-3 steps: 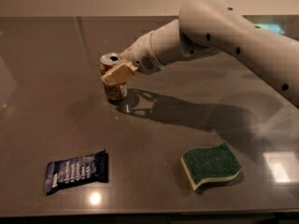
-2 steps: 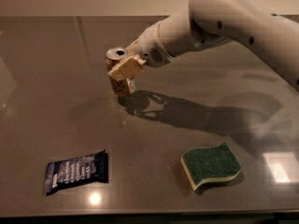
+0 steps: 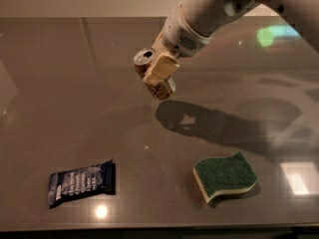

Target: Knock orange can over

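Note:
The orange can [image 3: 162,89] is an orange-tan drink can with dark markings and a silver top with a pull-tab hole. It hangs tilted above the dark table [image 3: 75,113], top pointing up-left. My gripper [image 3: 158,70] is shut on the can's middle, with a tan finger [image 3: 161,67] lying across its front. The white arm reaches in from the upper right. The shadow of can and arm falls on the table to the lower right.
A green and yellow sponge [image 3: 225,177] lies at the front right. A dark blue snack packet [image 3: 82,182] lies at the front left. The table's front edge runs along the bottom of the view.
The can has left the table. My gripper has carried it up and to the right, and it now tilts more.

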`<state>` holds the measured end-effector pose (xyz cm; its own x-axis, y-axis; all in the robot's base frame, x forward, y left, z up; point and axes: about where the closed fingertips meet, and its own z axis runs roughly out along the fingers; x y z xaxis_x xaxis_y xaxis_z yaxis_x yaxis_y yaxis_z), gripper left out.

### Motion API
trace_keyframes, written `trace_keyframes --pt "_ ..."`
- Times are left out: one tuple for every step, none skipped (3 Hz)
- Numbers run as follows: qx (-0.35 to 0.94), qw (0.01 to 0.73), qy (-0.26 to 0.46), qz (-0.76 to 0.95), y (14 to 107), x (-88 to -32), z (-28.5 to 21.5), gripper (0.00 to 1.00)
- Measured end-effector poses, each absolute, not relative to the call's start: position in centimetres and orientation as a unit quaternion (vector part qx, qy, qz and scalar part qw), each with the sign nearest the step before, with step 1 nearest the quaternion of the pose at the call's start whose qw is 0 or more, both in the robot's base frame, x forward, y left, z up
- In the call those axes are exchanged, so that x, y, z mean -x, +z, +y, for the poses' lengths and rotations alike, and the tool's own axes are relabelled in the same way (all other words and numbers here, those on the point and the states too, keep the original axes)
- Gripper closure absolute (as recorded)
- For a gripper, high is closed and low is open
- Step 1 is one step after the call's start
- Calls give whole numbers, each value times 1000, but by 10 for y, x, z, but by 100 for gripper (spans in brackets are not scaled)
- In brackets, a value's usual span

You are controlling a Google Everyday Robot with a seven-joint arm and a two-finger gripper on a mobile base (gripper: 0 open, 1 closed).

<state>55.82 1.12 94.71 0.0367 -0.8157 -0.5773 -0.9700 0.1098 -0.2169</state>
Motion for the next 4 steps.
trace_keyframes --pt "707 231 66 665 934 -553 -19 100" --pt "740 167 24 651 916 -552 -42 100" --pt "765 114 1 634 902 -552 -55 84" --pt "785 71 -20 615 889 -550 -62 61"
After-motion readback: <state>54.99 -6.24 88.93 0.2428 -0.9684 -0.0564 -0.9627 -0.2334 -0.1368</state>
